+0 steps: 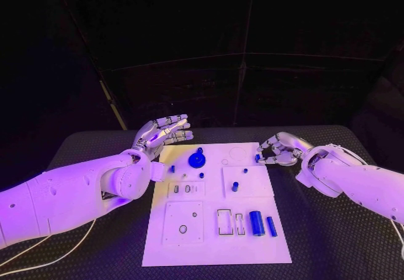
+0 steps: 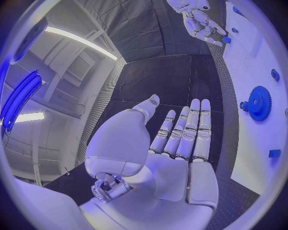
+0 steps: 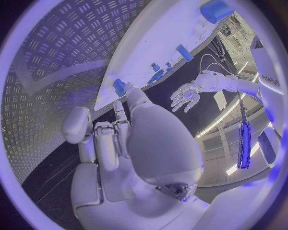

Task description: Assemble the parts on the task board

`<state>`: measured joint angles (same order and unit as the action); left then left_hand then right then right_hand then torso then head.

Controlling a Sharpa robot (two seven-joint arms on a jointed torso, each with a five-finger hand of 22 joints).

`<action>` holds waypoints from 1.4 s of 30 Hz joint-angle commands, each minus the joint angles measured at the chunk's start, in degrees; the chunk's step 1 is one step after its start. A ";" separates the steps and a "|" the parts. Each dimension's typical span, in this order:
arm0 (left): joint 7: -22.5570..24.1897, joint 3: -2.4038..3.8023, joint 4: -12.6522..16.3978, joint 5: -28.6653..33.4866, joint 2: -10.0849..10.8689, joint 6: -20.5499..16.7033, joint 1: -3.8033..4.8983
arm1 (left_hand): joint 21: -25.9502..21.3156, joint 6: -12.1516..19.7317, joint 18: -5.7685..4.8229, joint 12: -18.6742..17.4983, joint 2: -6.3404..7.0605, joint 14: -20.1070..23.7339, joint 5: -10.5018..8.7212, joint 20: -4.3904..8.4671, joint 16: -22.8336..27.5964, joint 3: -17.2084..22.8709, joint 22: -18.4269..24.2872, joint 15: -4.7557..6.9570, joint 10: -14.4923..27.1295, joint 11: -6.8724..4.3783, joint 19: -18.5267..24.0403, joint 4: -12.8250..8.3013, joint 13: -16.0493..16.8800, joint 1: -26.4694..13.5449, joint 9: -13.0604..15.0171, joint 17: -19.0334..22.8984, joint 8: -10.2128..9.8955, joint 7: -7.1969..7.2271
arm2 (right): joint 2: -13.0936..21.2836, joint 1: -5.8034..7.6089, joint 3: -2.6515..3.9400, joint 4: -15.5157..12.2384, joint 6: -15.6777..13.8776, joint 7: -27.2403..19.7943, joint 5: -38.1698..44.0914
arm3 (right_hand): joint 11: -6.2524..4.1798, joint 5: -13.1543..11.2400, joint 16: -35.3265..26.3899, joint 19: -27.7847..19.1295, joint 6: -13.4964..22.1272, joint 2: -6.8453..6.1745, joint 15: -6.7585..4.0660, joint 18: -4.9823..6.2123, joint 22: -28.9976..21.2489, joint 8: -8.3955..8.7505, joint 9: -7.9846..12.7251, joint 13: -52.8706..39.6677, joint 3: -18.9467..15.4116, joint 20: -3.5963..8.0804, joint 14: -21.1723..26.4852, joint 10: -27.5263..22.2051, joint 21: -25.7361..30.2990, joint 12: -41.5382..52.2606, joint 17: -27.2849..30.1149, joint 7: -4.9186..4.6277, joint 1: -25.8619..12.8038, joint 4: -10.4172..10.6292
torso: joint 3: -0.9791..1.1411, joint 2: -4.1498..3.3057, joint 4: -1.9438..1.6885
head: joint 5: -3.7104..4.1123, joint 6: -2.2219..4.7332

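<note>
Head view: a white task board (image 1: 211, 233) lies in the middle of a black table (image 1: 337, 245). The left hand (image 1: 162, 135) hovers just off the board's far left corner, fingers straight and spread, holding nothing. The right hand (image 1: 278, 149) sits at the board's far right corner with its fingers curled in, and a small blue part (image 1: 257, 157) shows at its fingertips, right at the board's right edge. On the board, a blue gear (image 1: 197, 158) lies near the far edge, left of centre. A small blue peg (image 1: 234, 186) stands in the block to the gear's right. Two blue cylinders (image 1: 257, 223) lie side by side near the near right corner, beside empty rectangular slots.

Left wrist view: the left hand's palm (image 2: 162, 158) faces the camera, fingers (image 2: 191, 129) extended and close together, thumb held out to one side, touching nothing. The blue gear (image 2: 259, 102) lies on the board to the right of the fingers. Across the table, the right hand (image 2: 201, 21) has its fingers around the small blue part (image 2: 226, 40) at the board's edge.

Right wrist view: the right hand (image 3: 138, 139) is seen from its palm side, fingers folded, its fingertips open around the small blue part (image 3: 119, 86) at the board's edge. The left hand (image 3: 189, 93) hangs open off the board's opposite side. One blue cylinder (image 3: 216, 10) lies further along the board.
</note>
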<state>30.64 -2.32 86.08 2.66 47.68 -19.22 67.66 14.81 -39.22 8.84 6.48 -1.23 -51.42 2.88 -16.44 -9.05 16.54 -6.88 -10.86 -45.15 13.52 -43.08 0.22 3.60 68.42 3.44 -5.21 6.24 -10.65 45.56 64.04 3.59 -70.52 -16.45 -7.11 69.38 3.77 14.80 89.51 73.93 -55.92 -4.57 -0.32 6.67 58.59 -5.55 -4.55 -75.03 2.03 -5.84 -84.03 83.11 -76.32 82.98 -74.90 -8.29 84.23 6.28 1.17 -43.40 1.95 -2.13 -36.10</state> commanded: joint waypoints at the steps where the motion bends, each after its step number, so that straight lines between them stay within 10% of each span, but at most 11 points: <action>1: 0.47 0.05 0.04 -0.10 -0.03 0.76 0.08 | 0.34 0.19 1.11 -0.24 0.00 -0.19 0.20 0.02 0.28 -0.01 0.05 0.00 0.00 -0.02 -0.30 -0.21 0.00 0.71 -0.03 0.09 -0.08 -5.37 | -0.27 0.09 0.03 0.24 0.85 -0.69 0.68 | -0.26 -0.07 -0.10 0.09 -0.79 0.86 -0.31 -0.71 0.22 -0.36 -0.07 -5.51 0.20 0.27 -5.57 0.08 0.03 -0.05 -13.32 -0.06 -0.13 -0.30 | -0.03 -0.02 0.05 | 0.09 -0.10; 42: 0.35 0.06 -0.06 -0.10 0.09 0.72 0.08 | 0.32 0.15 1.11 -0.26 -0.05 -0.19 0.21 0.02 0.33 0.03 0.09 0.00 0.01 -0.01 -0.31 -0.27 0.00 0.76 -0.02 0.12 -0.07 -5.37 | -2.14 -0.18 0.04 2.47 0.41 0.19 2.90 | -1.39 -1.83 0.11 0.56 -6.74 4.10 -1.14 -0.79 0.81 -1.99 -0.21 -6.35 2.17 0.92 -5.71 0.84 -0.29 0.46 -13.96 1.31 -0.19 -0.37 | 0.04 0.08 -0.01 | 0.03 -0.94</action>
<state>30.63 -2.31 85.96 2.66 47.77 -19.13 67.66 14.81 -39.22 8.84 6.48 -1.46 -51.42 2.88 -16.44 -9.05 16.54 -6.85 -10.86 -45.15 13.52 -43.08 0.23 3.60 68.65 3.43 -5.16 6.24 -10.65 43.48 63.78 3.59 -68.02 -15.11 -7.00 72.00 2.82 13.02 89.52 74.48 -62.25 -1.43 -1.16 6.67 59.34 -7.19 -4.56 -75.04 3.91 -5.29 -84.05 84.05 -76.32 83.20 -74.94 -7.09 83.97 5.86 1.21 -43.33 1.94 -2.11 -37.01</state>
